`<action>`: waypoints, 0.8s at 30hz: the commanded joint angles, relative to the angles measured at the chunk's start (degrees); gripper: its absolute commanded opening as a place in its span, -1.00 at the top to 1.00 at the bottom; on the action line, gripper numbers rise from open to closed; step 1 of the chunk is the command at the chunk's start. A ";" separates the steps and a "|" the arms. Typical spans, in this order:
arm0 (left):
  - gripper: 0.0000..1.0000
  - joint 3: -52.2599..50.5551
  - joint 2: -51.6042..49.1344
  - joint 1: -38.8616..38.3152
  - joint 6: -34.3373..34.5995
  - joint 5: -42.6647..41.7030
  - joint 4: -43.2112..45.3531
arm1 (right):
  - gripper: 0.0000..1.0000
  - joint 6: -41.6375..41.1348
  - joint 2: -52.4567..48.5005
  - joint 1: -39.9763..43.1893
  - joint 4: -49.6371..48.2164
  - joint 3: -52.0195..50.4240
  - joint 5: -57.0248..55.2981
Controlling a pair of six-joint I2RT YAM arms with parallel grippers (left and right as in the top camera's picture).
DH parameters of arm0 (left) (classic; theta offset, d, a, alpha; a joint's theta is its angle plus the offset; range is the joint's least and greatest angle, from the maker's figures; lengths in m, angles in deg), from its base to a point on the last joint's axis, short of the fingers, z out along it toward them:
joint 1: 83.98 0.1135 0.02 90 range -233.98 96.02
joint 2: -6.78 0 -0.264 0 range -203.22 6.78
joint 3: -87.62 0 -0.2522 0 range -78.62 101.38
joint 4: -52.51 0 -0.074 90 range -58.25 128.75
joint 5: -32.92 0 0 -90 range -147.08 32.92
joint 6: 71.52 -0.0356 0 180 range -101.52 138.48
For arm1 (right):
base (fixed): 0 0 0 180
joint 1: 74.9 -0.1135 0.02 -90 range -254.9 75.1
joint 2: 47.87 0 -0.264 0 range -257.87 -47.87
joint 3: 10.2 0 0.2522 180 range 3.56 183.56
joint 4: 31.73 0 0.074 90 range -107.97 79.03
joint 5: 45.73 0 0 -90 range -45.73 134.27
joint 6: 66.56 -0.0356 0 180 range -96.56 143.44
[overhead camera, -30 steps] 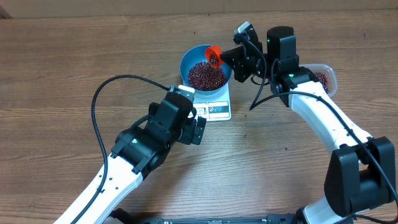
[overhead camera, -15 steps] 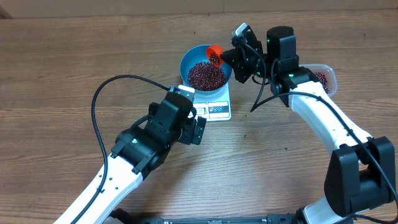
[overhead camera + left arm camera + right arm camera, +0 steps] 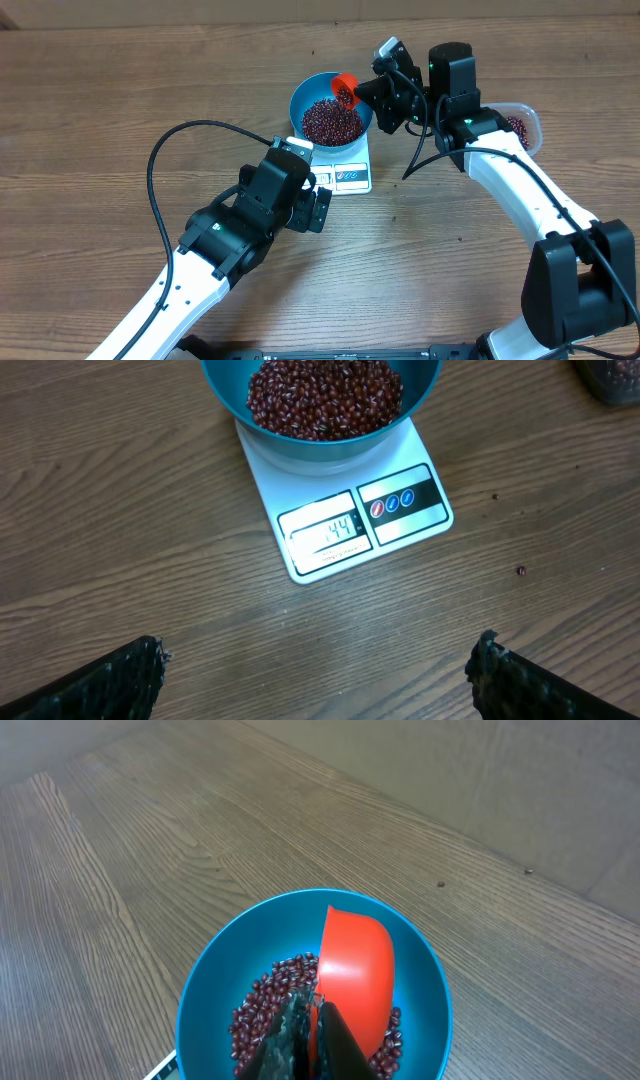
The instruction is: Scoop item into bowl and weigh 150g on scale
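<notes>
My right gripper point(image 3: 372, 93) is clamped on the orange scoop point(image 3: 344, 88), tilted over the blue bowl point(image 3: 298, 102) of beans point(image 3: 330, 122). The bowl sits on the scale point(image 3: 352, 172) near the table's far edge. My left gripper point(image 3: 320, 660) is spread wide and empty.

- Desk point(image 3: 100, 100): brown wood-grain planks, matte, with the grain running side to side in the overhead view.
- White scale point(image 3: 345, 172) lies flat on the desk, display panel on its near edge.
- Clear tub point(image 3: 535, 125) sits on the desk to the right, apart from the scale.
- A few stray beans lie loose on the wood near the scale.
</notes>
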 commanded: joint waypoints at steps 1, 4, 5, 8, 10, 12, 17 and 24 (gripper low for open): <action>-0.99 -0.15 0.02 -0.20 0.79 0.79 0.20 | 0.92 -0.68 -0.39 -0.02 -0.50 0.17 0.04; -0.99 -0.15 0.02 -0.20 0.79 0.76 0.20 | 0.92 -0.68 -0.39 -0.02 -0.28 0.17 0.04; -0.99 -0.15 0.02 -0.20 0.79 0.76 0.20 | 0.92 -0.66 -0.39 -0.02 -0.35 0.17 0.02; -0.99 -0.15 0.02 -0.20 0.76 0.79 0.20 | 0.92 -0.68 -0.39 -0.02 -0.76 0.17 0.02; -0.99 -0.15 0.02 -0.20 0.79 0.79 0.20 | 0.93 -0.70 -0.39 -0.02 -0.57 0.17 0.04; -0.99 -0.15 0.02 -0.20 0.79 0.79 0.20 | 0.92 -0.87 -0.42 -0.26 0.76 0.17 0.07; -0.99 -0.15 0.02 -0.20 0.76 0.79 0.20 | 0.92 1.05 -0.42 -0.13 0.50 0.17 -3.69; -0.99 -0.15 0.02 -0.20 0.79 0.76 0.20 | 0.93 0.61 -0.42 -0.17 1.33 0.17 -1.03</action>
